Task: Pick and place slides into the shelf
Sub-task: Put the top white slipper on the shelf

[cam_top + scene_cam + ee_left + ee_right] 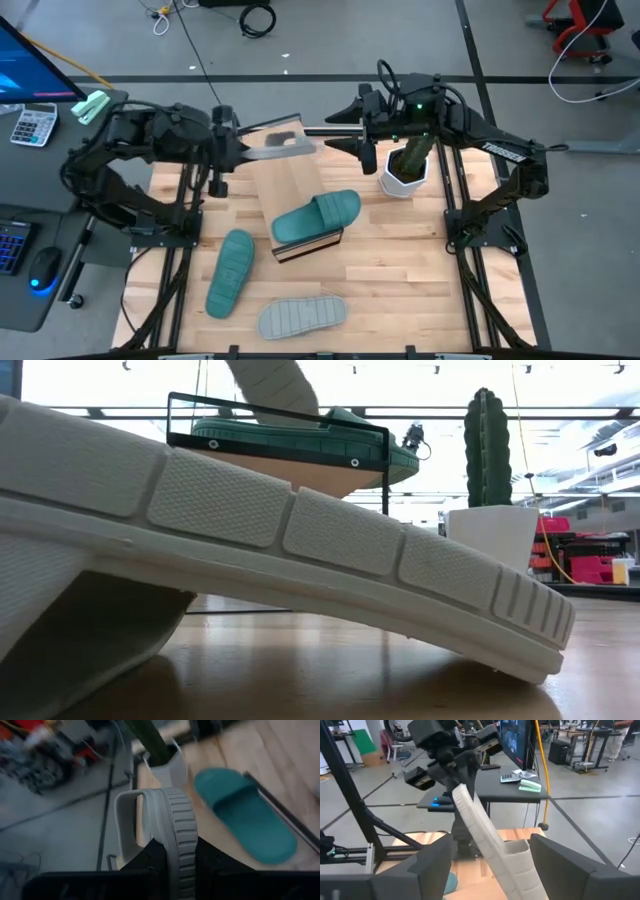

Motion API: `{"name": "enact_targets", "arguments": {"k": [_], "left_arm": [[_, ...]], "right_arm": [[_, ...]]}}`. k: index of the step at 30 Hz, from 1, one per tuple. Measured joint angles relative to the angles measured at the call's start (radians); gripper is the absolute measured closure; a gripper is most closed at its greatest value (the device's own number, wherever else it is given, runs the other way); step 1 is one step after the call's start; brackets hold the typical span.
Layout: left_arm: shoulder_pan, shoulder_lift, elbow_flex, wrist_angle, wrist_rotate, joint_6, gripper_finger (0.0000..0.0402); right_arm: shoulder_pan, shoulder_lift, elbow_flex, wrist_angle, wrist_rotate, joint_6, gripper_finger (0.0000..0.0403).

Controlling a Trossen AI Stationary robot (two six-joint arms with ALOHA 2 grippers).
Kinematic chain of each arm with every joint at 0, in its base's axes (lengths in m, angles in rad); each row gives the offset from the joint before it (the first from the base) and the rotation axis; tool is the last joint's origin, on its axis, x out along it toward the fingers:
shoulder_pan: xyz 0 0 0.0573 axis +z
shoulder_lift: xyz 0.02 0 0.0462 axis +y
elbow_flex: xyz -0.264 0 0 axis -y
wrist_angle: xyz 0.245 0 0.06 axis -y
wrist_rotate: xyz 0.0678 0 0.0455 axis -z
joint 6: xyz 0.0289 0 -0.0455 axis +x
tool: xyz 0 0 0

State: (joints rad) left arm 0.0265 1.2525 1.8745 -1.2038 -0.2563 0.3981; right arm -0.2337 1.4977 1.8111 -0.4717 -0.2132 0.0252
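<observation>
My left gripper [240, 150] is shut on a pale grey slide [280, 146] and holds it in the air over the shelf's far end. My right gripper [490, 855] stands open with its fingers on either side of that slide's free end [517, 855]; I see no touch. The shelf [285, 185], a light wood board with dark trim, carries a teal slide [318, 217] resting on its sole. A second teal slide [230, 272] and a second grey slide [300, 316] lie sole-up on the table nearer the front edge. My left gripper pinches one end of the grey slide [172, 847] between its two fingers, one on the footbed side and one on the ribbed sole side. The fingers [150, 862] come from the table's left, along the slide. The slide stands on edge, clear of the shelf, reaching toward my right gripper.
A white pot [403, 178] with a green cactus [487, 450] stands at the far right of the table, just beside my right gripper. In the low view the front grey slide [280, 560] fills the foreground. Desks with a calculator [33, 125] stand left of the table.
</observation>
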Motion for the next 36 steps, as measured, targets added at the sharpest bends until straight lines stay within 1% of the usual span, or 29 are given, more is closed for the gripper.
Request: {"name": "enact_targets", "arguments": {"k": [6,9,13,16,19,24,27,33,36], "left_arm": [[-0.001,-0.272,-0.36,0.441,0.004,0.018,0.0344],[0.0,-0.374,-0.523,0.629,0.002,0.032,0.0344],[0.0,-0.471,-0.691,0.76,0.016,0.039,0.0344],[-0.001,-0.509,-0.805,0.829,0.017,0.083,0.0344],[0.0,-0.522,-0.906,0.922,0.023,0.132,0.0344],[0.0,-0.528,-1.011,1.03,0.025,0.198,0.0344],[0.016,-0.528,-1.053,1.03,0.027,0.202,0.0344],[0.092,-0.557,-1.115,1.046,0.028,0.224,0.0344],[0.133,-0.574,-1.154,1.091,0.089,0.223,0.0344]], "right_arm": [[0.0,0.008,0.0,0.0,0.018,0.031,0.0135],[0.0,0.016,0.0,-0.001,0.02,0.037,0.0136],[0.0,0.019,0.0,0.0,0.021,0.07,0.0136],[0.0,0.019,0.0,0.006,0.033,0.085,0.0136],[0.0,0.019,0.0,0.009,0.033,0.113,0.0136],[0.0,0.019,0.0,0.01,0.034,0.165,0.0136],[0.0,0.019,0.0,0.009,0.034,0.201,0.0136],[0.001,0.019,0.0,0.007,0.035,0.246,0.0136],[0.001,0.019,0.0,0.007,0.039,0.262,0.0137]]}}
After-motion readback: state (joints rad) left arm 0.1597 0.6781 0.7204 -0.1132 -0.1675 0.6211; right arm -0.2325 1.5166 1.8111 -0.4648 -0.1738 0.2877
